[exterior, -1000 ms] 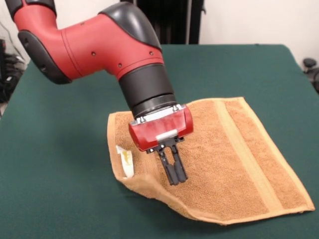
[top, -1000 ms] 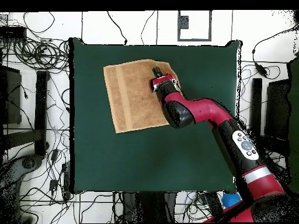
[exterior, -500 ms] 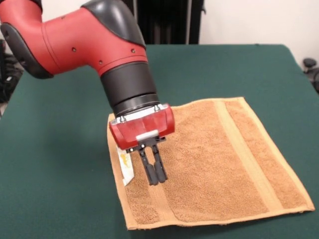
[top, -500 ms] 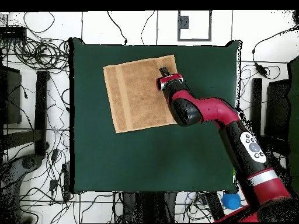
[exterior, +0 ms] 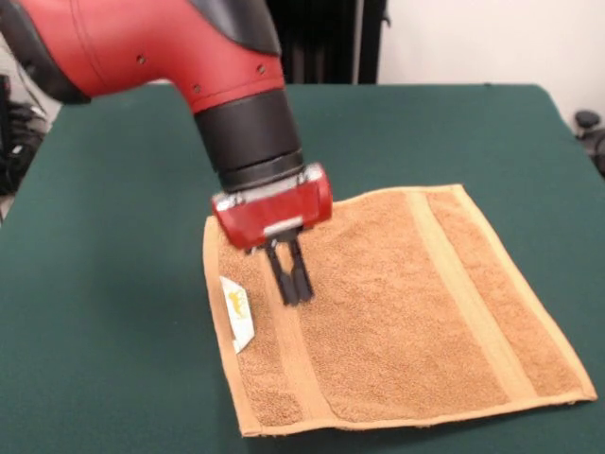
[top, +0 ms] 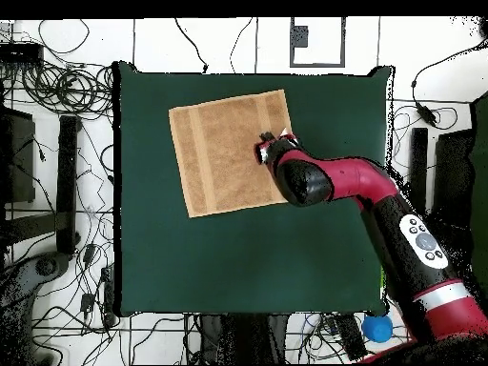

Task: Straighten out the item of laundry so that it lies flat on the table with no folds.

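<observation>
The orange-tan towel (exterior: 406,303) lies spread out on the dark green table (exterior: 113,284), with smoother bands near its left and right edges. Its white tag (exterior: 237,313) sticks out at the left edge. My gripper (exterior: 295,291) hangs over the towel's left part, next to the left band. Its two black fingers are pressed together and hold nothing. In the overhead view the towel (top: 224,152) sits in the table's (top: 238,257) upper left part, and the gripper (top: 267,145) is over its right edge.
The red and black arm (exterior: 189,66) reaches in from the upper left of the front view. In the overhead view, cables (top: 57,86) and equipment lie on the floor around the table.
The lifted near-left corner of the towel has dropped and lies flat. My gripper has moved left and then back, away from the towel's front edge.
</observation>
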Action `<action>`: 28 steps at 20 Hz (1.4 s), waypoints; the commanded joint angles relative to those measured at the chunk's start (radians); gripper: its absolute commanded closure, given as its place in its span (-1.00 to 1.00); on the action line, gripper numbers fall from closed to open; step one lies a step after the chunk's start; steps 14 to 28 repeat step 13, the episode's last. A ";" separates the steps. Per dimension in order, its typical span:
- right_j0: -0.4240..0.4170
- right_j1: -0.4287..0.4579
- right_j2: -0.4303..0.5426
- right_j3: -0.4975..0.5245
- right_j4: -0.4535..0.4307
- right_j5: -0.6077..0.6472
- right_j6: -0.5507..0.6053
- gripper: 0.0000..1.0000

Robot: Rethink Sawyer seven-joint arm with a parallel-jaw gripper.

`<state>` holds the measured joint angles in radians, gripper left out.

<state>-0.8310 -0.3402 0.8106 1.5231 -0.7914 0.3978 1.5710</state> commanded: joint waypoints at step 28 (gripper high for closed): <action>0.208 -0.272 -0.243 0.244 0.091 0.233 0.119 1.00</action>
